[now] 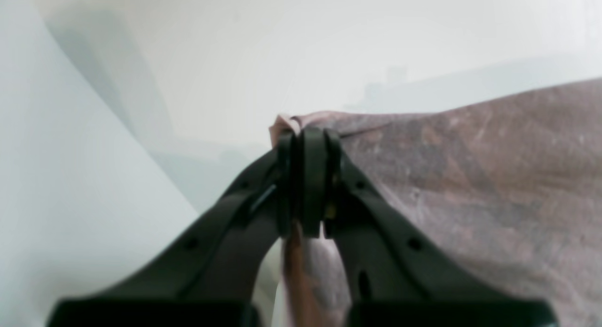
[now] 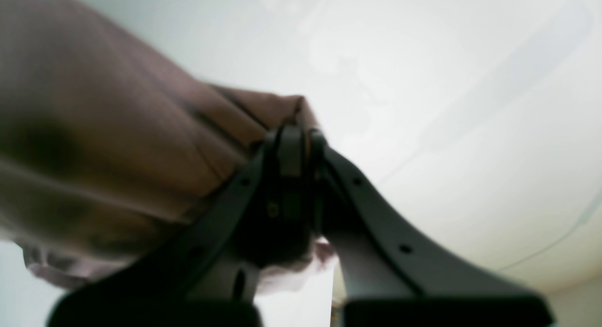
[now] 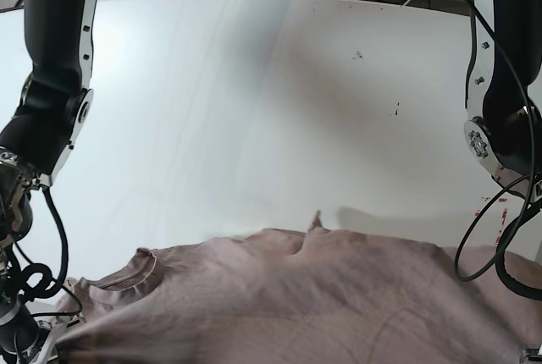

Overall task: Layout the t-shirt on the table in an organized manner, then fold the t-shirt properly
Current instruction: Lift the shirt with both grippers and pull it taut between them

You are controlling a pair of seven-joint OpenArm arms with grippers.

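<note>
Both hands pinch fabric: the left hand (image 1: 308, 139) nips an edge of the t-shirt (image 3: 322, 296), the right hand (image 2: 294, 139) a bunched fold. Light and limp, it sags across the near bench (image 3: 254, 110); corner or hem grips likely spread it best.

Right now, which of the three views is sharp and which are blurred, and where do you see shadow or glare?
Base view: sharp; the table is glossy, with soft arm shadows across it. Left wrist view: soft focus, the left gripper shut on the t-shirt, pale hazy background. Right wrist view: the most blurred, the right gripper shut on cloth, with a dark shadow patch on the fabric at left.
</note>
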